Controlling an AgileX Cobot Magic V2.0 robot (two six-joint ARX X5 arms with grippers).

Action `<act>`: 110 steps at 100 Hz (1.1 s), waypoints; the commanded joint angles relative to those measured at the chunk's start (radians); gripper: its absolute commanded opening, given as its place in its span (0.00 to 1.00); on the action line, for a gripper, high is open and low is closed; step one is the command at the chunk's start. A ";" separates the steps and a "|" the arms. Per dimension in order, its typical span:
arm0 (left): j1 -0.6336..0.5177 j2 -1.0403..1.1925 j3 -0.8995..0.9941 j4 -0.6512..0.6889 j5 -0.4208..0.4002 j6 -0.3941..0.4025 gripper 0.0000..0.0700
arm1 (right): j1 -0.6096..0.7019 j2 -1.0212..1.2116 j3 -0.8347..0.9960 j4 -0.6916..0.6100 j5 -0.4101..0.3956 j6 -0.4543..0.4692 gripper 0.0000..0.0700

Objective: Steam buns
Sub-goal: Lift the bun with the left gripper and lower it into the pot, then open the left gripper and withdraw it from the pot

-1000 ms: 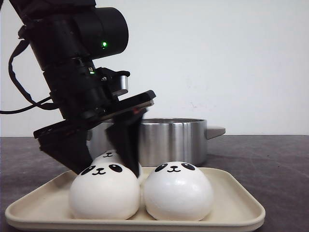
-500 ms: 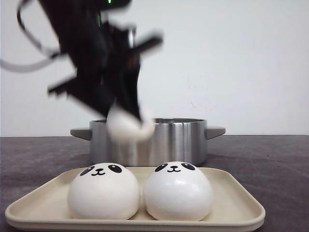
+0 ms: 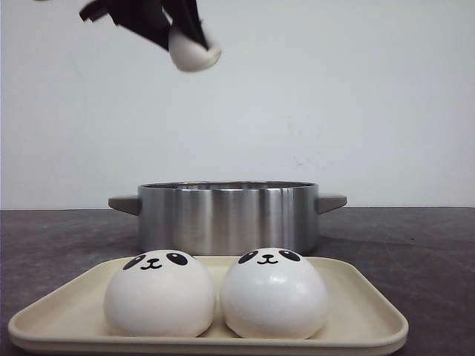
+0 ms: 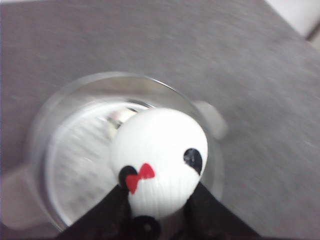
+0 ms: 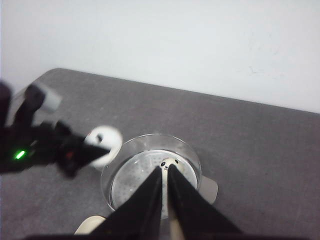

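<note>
My left gripper [image 3: 189,37] is shut on a white bun [image 3: 194,49] and holds it high above the steel pot [image 3: 226,215]. In the left wrist view the held bun [image 4: 162,150] shows black spots and a red bow, with the pot's rim [image 4: 45,125] below it. Two panda-faced buns [image 3: 159,293] [image 3: 274,293] sit side by side on the beige tray [image 3: 371,315]. Another bun [image 5: 170,163] lies inside the pot [image 5: 150,142]. My right gripper [image 5: 165,172] is shut and empty, away from the pot.
The pot stands behind the tray on a dark grey table [image 3: 415,245] and has a side handle [image 3: 330,202] at each end. A white wall is behind. A corner of the tray [image 5: 90,223] shows in the right wrist view.
My left gripper closed on the back bun on the tray, then lifted it up and over the pot. The two front buns stayed in place.
</note>
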 commanded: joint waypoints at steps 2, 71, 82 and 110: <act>0.022 0.080 0.055 0.001 0.000 0.038 0.00 | 0.012 0.019 0.016 0.011 0.001 0.010 0.01; 0.150 0.568 0.192 0.036 0.117 -0.061 0.46 | 0.012 0.080 0.016 -0.011 0.002 0.026 0.01; 0.150 0.578 0.192 0.036 0.117 -0.061 0.78 | 0.012 0.080 0.016 -0.030 0.002 0.029 0.01; 0.149 0.574 0.259 -0.006 0.136 -0.060 0.97 | 0.012 0.080 0.016 -0.043 0.002 0.029 0.01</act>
